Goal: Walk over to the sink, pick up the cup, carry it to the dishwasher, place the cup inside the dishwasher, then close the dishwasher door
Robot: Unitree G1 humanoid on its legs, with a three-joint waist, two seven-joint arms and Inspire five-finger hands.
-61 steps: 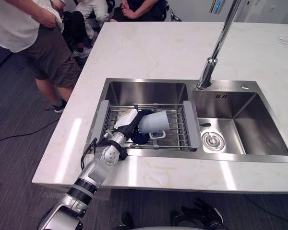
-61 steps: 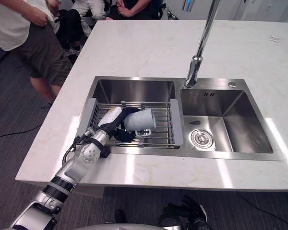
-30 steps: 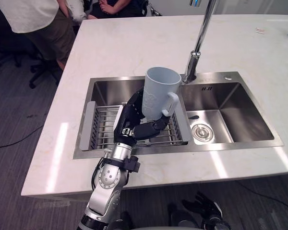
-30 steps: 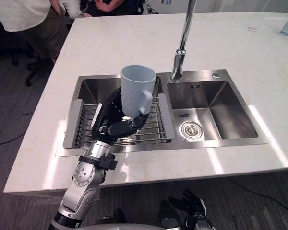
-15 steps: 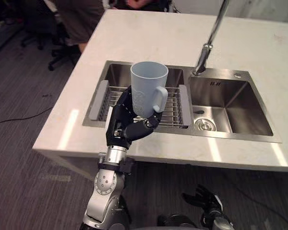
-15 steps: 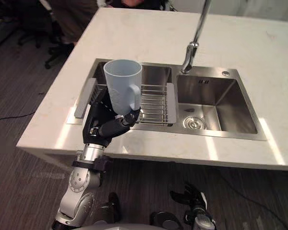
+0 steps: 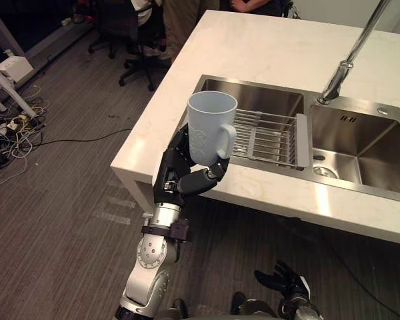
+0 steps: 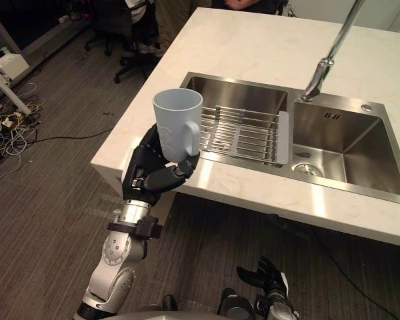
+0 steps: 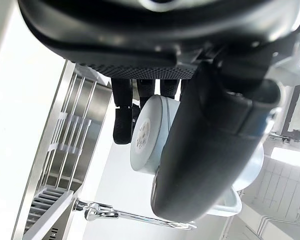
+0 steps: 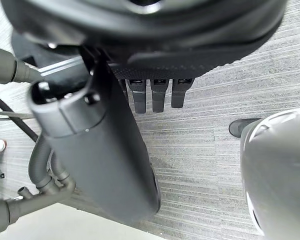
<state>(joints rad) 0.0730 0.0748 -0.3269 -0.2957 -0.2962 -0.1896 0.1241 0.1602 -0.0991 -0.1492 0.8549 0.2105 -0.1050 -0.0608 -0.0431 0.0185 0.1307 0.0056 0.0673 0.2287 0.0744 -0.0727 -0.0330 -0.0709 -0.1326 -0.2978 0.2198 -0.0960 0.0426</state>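
The left robot hand curls its fingers round the base of an upright pale blue handled cup, which stands at the hand's 12 o'clock. The right robot hand hangs low, fingers spread.

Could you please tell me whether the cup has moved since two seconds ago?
Yes. It lay on the sink rack; now the left robot hand holds the cup upright, lifted clear and beyond the rack's left end.
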